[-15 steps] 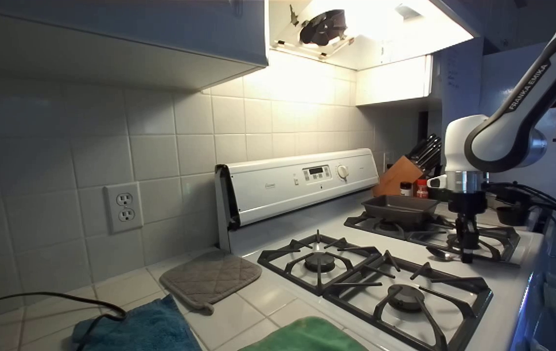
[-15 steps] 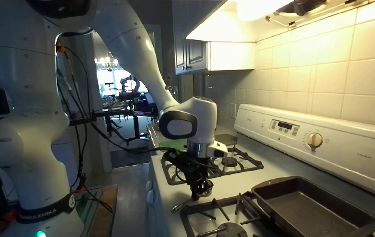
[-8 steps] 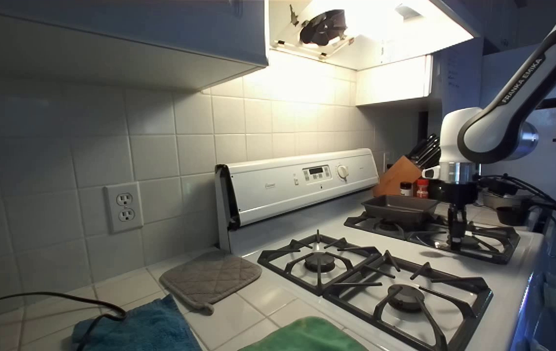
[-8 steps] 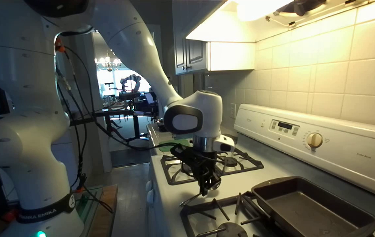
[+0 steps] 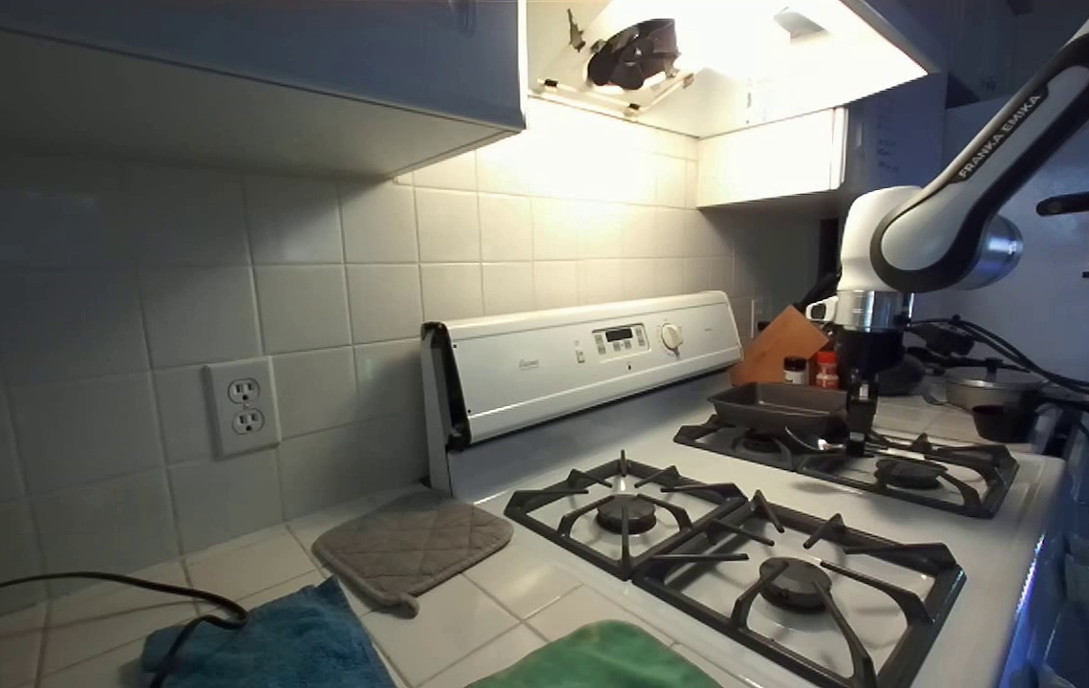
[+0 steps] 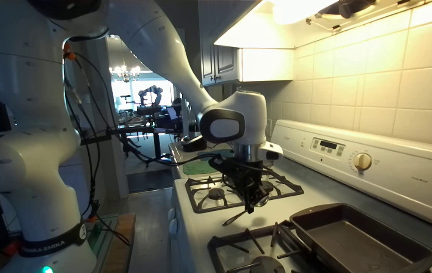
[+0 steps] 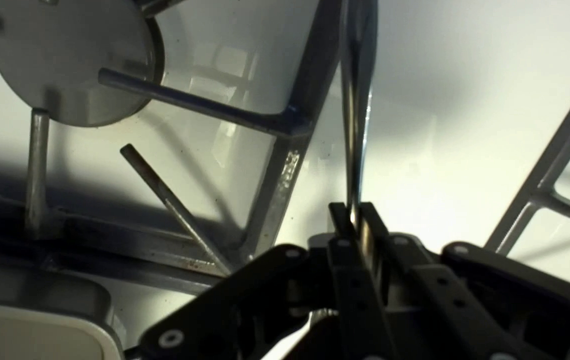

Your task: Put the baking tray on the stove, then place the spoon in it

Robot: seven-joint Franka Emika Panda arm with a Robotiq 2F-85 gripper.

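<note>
The spoon (image 7: 359, 75) is in my gripper (image 7: 353, 215), pinched on its handle with no gap beyond the handle's own thickness. It hangs off the surface, handle end toward the front, bowl end toward the control panel (image 6: 401, 163); shadow underneath on the white top. The baking tray (image 6: 360, 239) sits on a rear grate (image 5: 736, 451), near the spoon but apart in the wide view, no spoon in it yet. So: tray on stove (image 6: 284, 208), reads done. Spoon lifted, done. Left: carry it over the tray's rim, lower, let go. I'd call it late in the task. Farther out, quilted pot holder (image 5: 416, 545), not needed.
</note>
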